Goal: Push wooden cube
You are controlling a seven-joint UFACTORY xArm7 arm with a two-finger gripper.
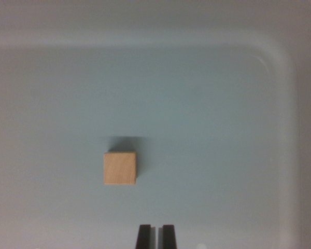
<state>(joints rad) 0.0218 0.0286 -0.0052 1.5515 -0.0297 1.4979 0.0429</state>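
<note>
I look down into a pale tray (280,67) with a raised rim and a rounded corner at the wrist view's upper right. The wooden cube (120,167) sits flat on the tray floor, a little to the wrist view's left of the middle. It stands alone, with nothing else near it. A small dark shadow lies just above it.

My hand (156,236) pokes in at the bottom edge. I see only the two dark tips. They are spread apart, with a light gap between them, so my hand is open and holds nothing. I think that is on purpose. Two tips held together make one firm bumper, good for pushing, and the cube cannot slip in between.

My hand is high above the cube and not touching it. In the wrist view it shows below the cube and a bit toward the right. If I go straight ahead I will only pass over the cube. So I think I need to come down behind its near side first. The push has not begun.
</note>
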